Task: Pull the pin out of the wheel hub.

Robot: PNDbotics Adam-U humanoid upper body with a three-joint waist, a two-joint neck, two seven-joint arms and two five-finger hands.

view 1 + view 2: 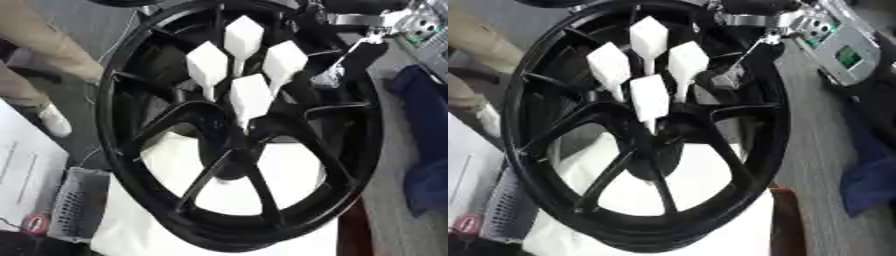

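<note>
Reaching in from upper right, right hand (721, 78) shows only as a grey-black blur at the wheel's (122, 150) upper-right spokes, just beside the rightmost pin (284, 61). Can't tell if it's open, shut or gripping anything; can't tell if it touches that pin. Silver wrist parts (750, 20) sit above it, near the rim top.

Four white pins w/ cube heads stick out of the hub centre (229, 150) on thin stems: top pin (243, 35), left pin (207, 65), rightmost, and front pin (250, 95), all seated, close together.

Wheel is black, multi-spoke, tilted, resting on a white sheet (166, 235). Blue cloth (429, 125) to its right, mesh basket (74, 205) lower left, right hand's grey housing w/ green circuit board upper right.
</note>
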